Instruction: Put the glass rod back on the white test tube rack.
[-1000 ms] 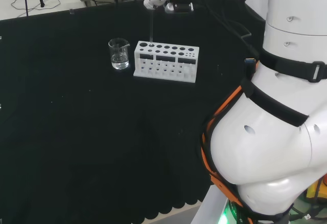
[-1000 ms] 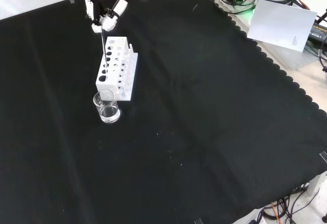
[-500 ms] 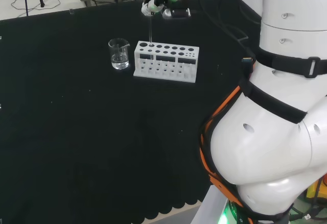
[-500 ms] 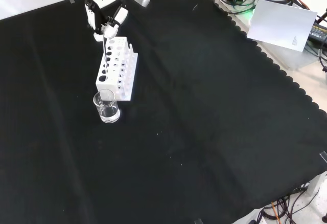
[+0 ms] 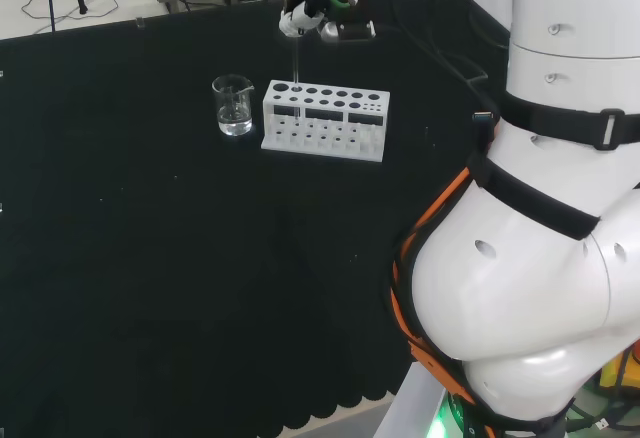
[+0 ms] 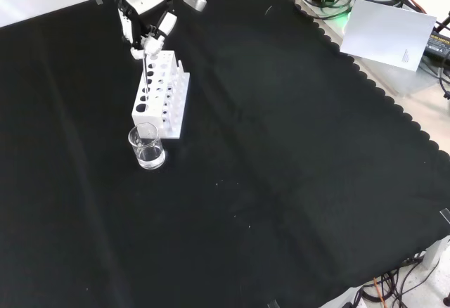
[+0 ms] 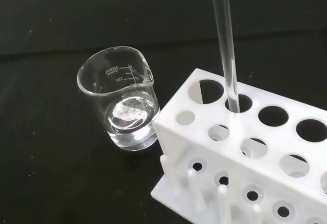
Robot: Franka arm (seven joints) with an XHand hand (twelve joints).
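Wrist view: glass rod [image 7: 225, 45] is a clear, round, straight stick, lower end sitting in a large hole in the top plate of the white test tube rack [image 7: 255, 157], next to the large round hole at the rack's end. Rack is matte white plastic: rows of round holes on top, short pegs along the lower front. Beaker [image 7: 122, 106] just beside that rack end, apart from it; clear glass, pour spout, printed scale, a little clear liquid at the bottom.

Front view, near to far: beaker [image 6: 147, 147] nearest, then rack [image 6: 161, 93] running away from the camera, then the hand [image 6: 144, 9] at 12 o'clock from the rack. Rod [image 6: 144, 69] shows as a thin pale line running down from the fingers to the rack's near end.

Head view: beaker [image 5: 232, 105] at 9 o'clock of the rack [image 5: 325, 118]; rod [image 5: 295, 61] stands near upright over the rack's left end, barely visible. Hand [image 5: 310, 3] directly above it.

Hand: fingers curled, pinching the rod's top end. Black-and-white housing. Black cloth [image 6: 295, 181] is matte with a scalloped edge.
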